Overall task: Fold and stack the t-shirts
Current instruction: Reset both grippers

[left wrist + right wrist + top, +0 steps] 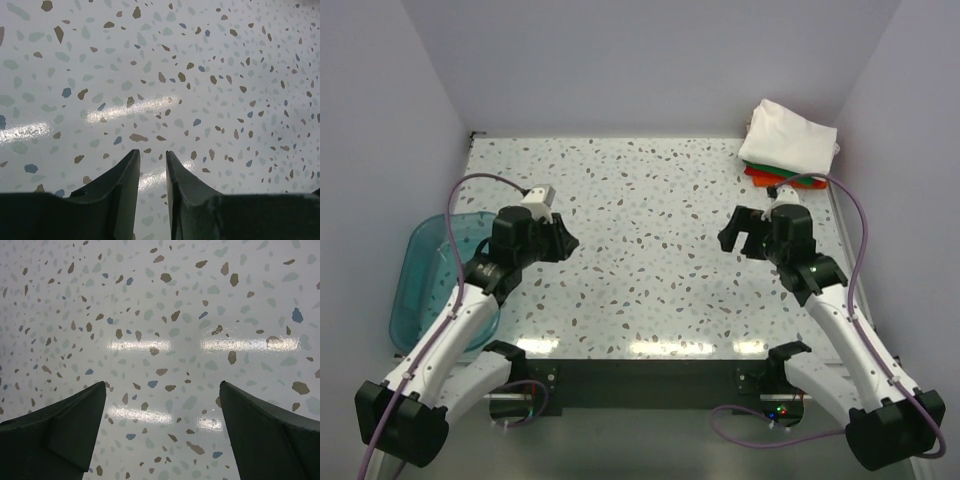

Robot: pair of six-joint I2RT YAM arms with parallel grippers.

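Terrazzo-speckled white table [650, 200], glossy, with ceiling lights reflected in it.

Stack at the far right corner: folded white tee [788, 140] on top, with the edges of an orange-red tee [760, 176] and a green tee [808, 180] showing beneath it.

Bin [420, 270]: translucent teal, at the left edge of the table, partly behind the left arm.

Left gripper [152, 152]: over bare table at left centre, fingers drawn nearly together with a thin slit between them, holding nothing.

Right gripper [162, 384]: over bare table near the stack but apart from it, fingers spread wide, holding nothing.
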